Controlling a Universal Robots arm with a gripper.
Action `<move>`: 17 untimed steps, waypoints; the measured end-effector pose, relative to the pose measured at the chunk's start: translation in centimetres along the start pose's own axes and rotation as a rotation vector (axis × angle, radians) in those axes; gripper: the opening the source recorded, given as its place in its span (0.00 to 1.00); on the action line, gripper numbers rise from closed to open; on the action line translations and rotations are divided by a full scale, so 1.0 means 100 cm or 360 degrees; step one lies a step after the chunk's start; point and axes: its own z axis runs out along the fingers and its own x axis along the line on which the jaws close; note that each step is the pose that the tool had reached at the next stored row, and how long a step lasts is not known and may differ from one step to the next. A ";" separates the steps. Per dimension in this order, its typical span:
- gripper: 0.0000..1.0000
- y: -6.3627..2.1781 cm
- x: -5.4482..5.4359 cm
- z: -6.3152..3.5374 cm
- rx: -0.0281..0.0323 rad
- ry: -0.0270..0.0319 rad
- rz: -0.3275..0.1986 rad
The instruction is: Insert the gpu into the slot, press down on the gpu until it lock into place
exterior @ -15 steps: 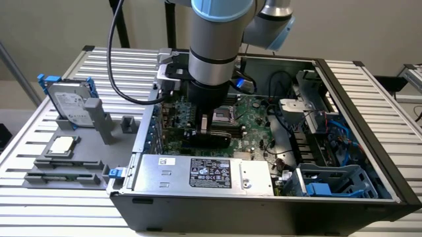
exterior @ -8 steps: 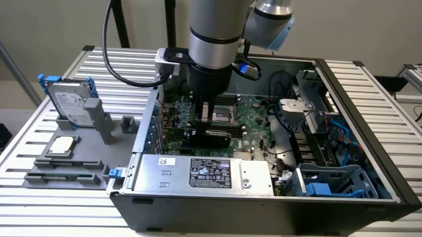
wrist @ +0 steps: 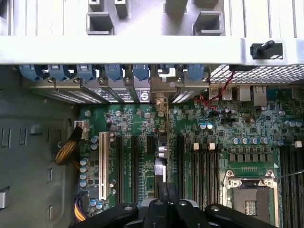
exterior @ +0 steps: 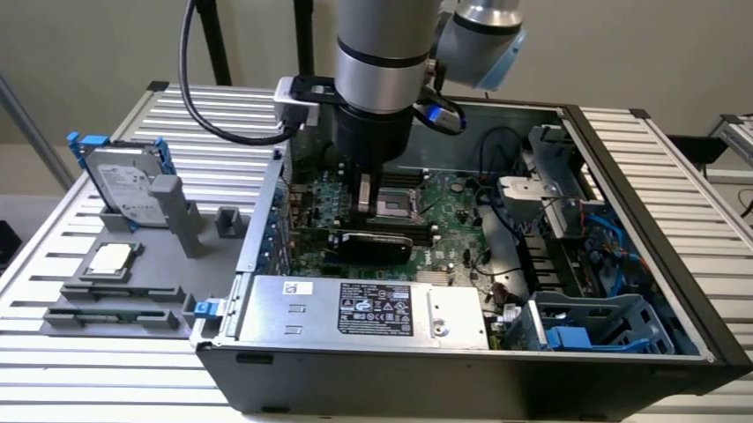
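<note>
The exterior view takes in the whole setup. At its left, a grey holder (exterior: 176, 220) on the slatted table (exterior: 70, 370) carries a hard drive (exterior: 123, 185) and a chip (exterior: 108, 258). In the middle lies the open computer case (exterior: 471, 379), with the arm (exterior: 376, 53) reaching down into it.

The wrist view looks close along the green board (wrist: 128, 118). It shows the row of blue latches (wrist: 114, 71) at the case's back wall, a white connector (wrist: 102, 164), several black connectors and the empty processor socket (wrist: 249, 194).

The gripper (wrist: 166, 192) has its fingers drawn fully together, right over the thin top edge of the card. I cannot tell whether they pinch it or only touch it.

The gpu (exterior: 370, 244) sits on the board beneath the arm, just behind the silver power supply (exterior: 365, 308); it covers the slot. Further to the exterior view's right are loose cables (exterior: 506, 150) and a blue drive cage (exterior: 588, 326), both apart from the gripper.
</note>
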 end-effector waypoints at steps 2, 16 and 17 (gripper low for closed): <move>0.11 0.0009 -0.001 0.0025 0.00002 0.00002 0.0000; 0.11 0.0051 -0.005 0.0217 0.00026 0.00148 0.0001; 0.11 0.0053 -0.005 0.0223 0.00025 0.00156 0.0001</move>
